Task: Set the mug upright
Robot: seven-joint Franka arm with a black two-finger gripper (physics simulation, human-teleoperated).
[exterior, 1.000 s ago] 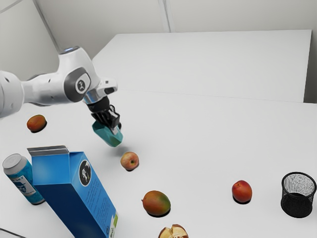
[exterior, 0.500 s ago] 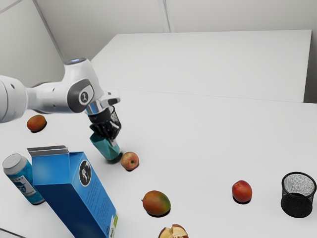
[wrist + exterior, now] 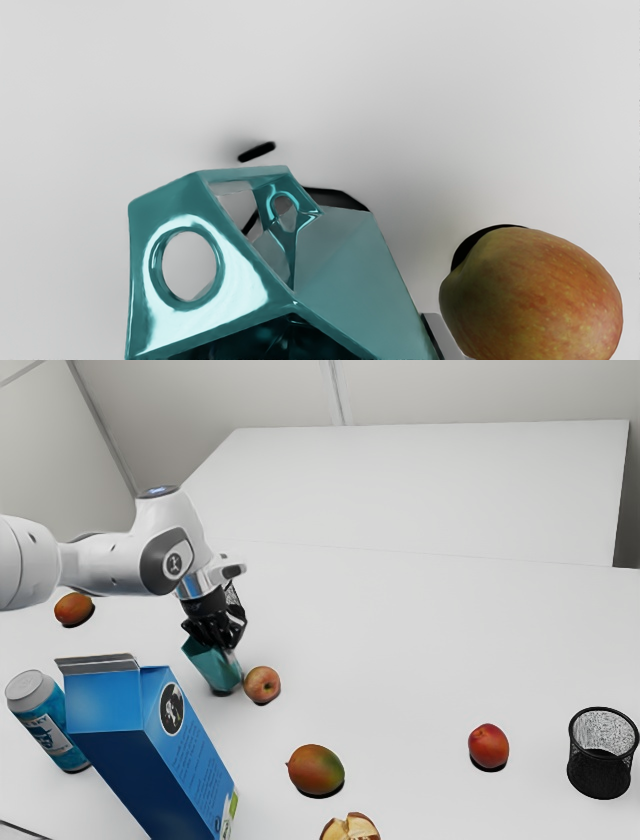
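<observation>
Exterior view: my gripper point(image 3: 217, 639) is low over the table point(image 3: 420, 650), arm point(image 3: 110, 560) reaching in from this view's left. Mug point(image 3: 211, 665), teal and faceted, sits directly under it, lower end down at a dark patch of shadow on the tabletop. Its lean roughly matches that of the blue carton point(image 3: 145, 750) and the can point(image 3: 45, 722), so I read it as near upright; can't tell whether the base is flat on the surface.

Fingers pinch the mug. From the wrist view I make out 1 fingertip point(image 3: 442, 337) against its wall on the apple's side; the other is hidden. 2 oval holes show through glossy faces of the mug. Apple point(image 3: 262, 685) just beside it, a narrow gap between.

Other items, exterior view: 1 black mesh container point(image 3: 234, 598) partly hidden behind the gripper, another mesh bin point(image 3: 600, 770) at far right. Mango point(image 3: 316, 770) toward the camera from the apple, red fruit point(image 3: 488, 746) well apart, orange-brown fruit point(image 3: 74, 609) beneath the arm at left.
</observation>
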